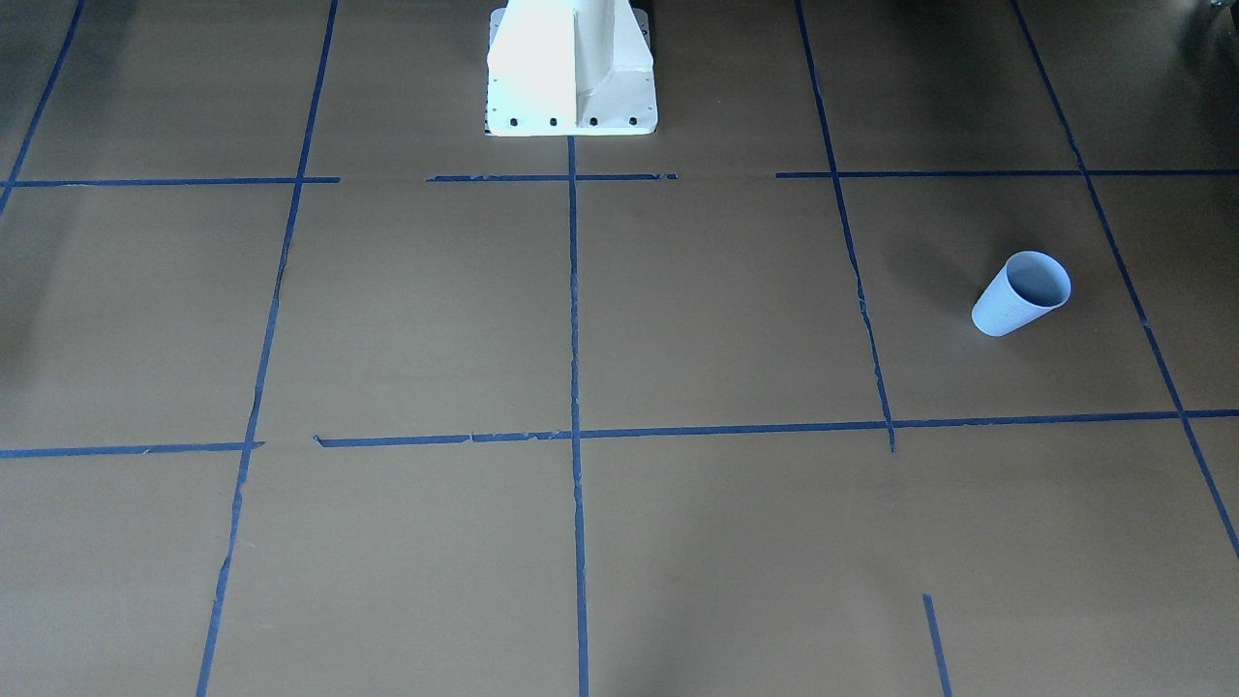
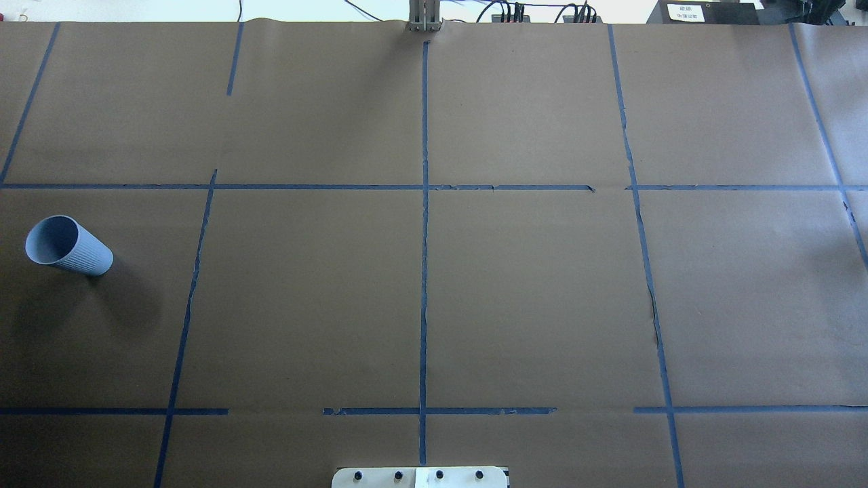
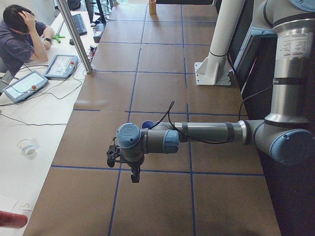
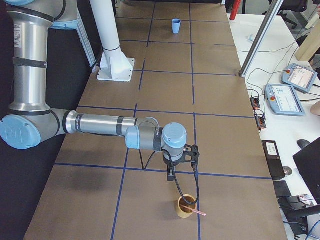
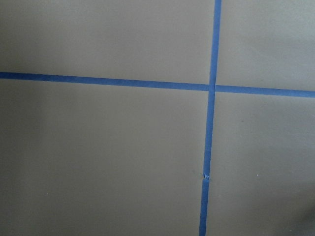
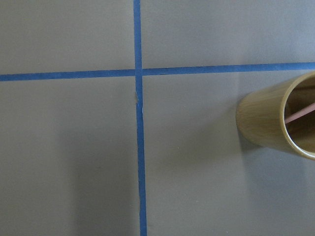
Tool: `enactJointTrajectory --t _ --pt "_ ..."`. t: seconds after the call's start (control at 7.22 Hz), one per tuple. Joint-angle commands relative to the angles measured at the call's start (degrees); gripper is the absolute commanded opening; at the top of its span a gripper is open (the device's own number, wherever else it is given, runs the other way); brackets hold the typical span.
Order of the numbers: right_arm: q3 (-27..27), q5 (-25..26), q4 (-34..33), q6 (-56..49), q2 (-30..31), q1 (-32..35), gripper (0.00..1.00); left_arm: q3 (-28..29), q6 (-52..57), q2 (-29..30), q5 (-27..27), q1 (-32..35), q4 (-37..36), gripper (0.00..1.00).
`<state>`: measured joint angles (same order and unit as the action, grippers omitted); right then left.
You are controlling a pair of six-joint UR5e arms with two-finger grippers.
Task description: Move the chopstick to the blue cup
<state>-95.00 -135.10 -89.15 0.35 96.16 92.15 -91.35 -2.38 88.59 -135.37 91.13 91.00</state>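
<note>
The blue cup [image 2: 68, 245] stands upright on the brown table at the robot's left; it also shows in the front view [image 1: 1021, 293] and far off in the right side view [image 4: 176, 26]. A thin pale chopstick [image 4: 192, 209] leans inside a tan wooden cup [image 4: 186, 206]; the right wrist view shows it too [image 6: 300, 114]. My right gripper [image 4: 171, 175] hangs just above and beside that tan cup. My left gripper [image 3: 134, 176] hovers over the table near the blue cup [image 3: 147, 124], which the arm partly hides. I cannot tell whether either gripper is open or shut.
The white robot base [image 1: 571, 73] stands at the table's middle edge. Blue tape lines [image 2: 424, 237] grid the brown table. An operator [image 3: 19, 34] sits at a side desk with teach pendants [image 4: 287, 97]. A metal post [image 3: 74, 34] stands at the table's far edge.
</note>
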Motion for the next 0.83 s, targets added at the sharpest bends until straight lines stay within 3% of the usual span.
enactJointTrajectory --t 0.0,0.28,0.69 --pt "-0.3 0.0 0.0 0.0 0.0 0.0 1.00 -7.0 -5.7 0.0 -0.1 -5.2 -0.1 1.00" --pt "-0.4 0.1 0.0 -0.2 0.0 0.0 1.00 -12.4 -19.2 -0.1 -1.5 -14.1 2.1 1.00" --pt "-0.5 0.1 0.1 -0.2 -0.2 0.0 1.00 -9.0 -37.0 -2.7 0.5 -24.0 20.1 1.00"
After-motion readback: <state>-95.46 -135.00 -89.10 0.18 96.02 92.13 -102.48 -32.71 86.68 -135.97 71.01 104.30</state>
